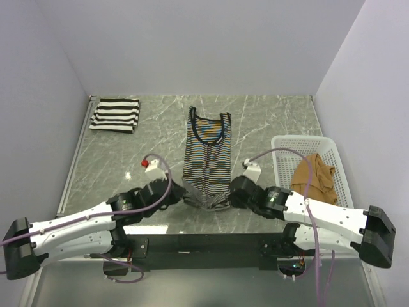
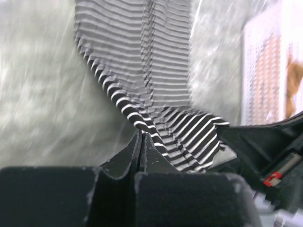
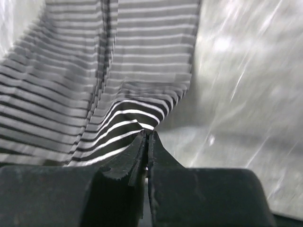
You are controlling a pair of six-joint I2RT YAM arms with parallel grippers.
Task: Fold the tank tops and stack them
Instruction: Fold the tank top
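A thin-striped tank top (image 1: 207, 160) with dark trim lies lengthwise at the table's centre, neck at the far end. Its near hem is bunched and lifted between both grippers. My left gripper (image 1: 181, 192) is shut on the hem's left corner (image 2: 142, 124), jaws pressed together (image 2: 141, 135). At the hem's right corner (image 3: 135, 118) my right gripper (image 1: 231, 191) is likewise shut, its tips (image 3: 147, 134) pinching striped cloth. A wide-striped tank top (image 1: 115, 115) lies folded at the back left. The tan-brown tank top (image 1: 314, 178) sits crumpled in the basket.
A white lattice basket (image 1: 300, 144) stands at the right of the table, close behind my right arm. A metal rail (image 1: 75, 153) runs along the table's left edge. Grey walls close in the back and both sides.
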